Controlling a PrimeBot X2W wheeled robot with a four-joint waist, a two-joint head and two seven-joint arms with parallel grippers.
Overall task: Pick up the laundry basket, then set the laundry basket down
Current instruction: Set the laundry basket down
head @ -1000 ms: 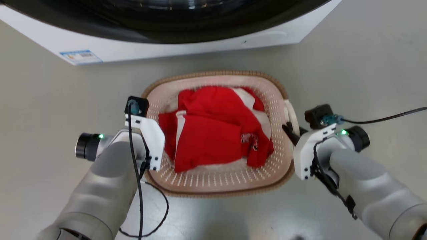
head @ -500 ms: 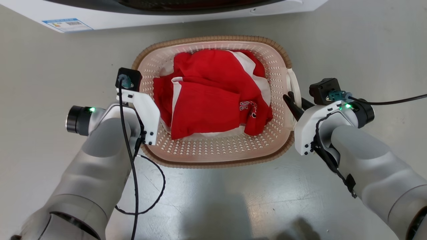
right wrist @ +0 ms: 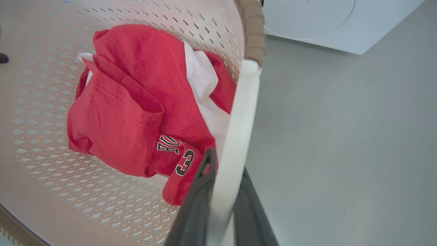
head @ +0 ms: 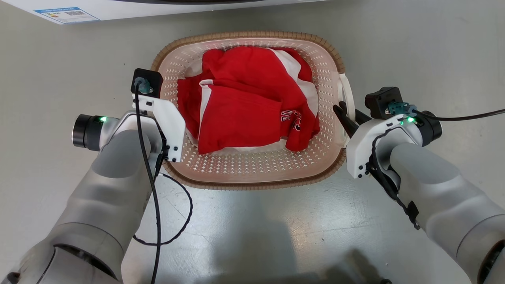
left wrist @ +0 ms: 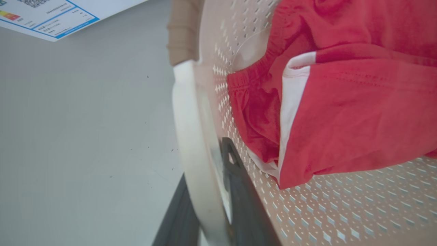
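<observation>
The laundry basket (head: 252,184), cream perforated plastic with a brown woven-look rim, lies between my two arms in the head view and holds red and white clothes (head: 244,106). My left gripper (left wrist: 208,194) is shut on the basket's white left loop handle (left wrist: 189,136), one dark finger inside the wall and one outside. On the other side, my right gripper (right wrist: 223,186) is shut on the right handle (right wrist: 239,130) the same way; its dark fingers (head: 347,118) show at the handle (head: 347,94) in the head view. Whether the basket rests on the floor I cannot tell.
The white washer (head: 59,12) with a blue-edged label stands just beyond the basket at the top edge, and its front (right wrist: 317,20) shows in the right wrist view. Grey floor (head: 414,47) surrounds the basket. A black cable (head: 173,221) loops below my left arm.
The camera has tilted: the washer slid up to the top edge and the basket with both arms sits higher in the picture. Both grippers keep their hold on the handles.
</observation>
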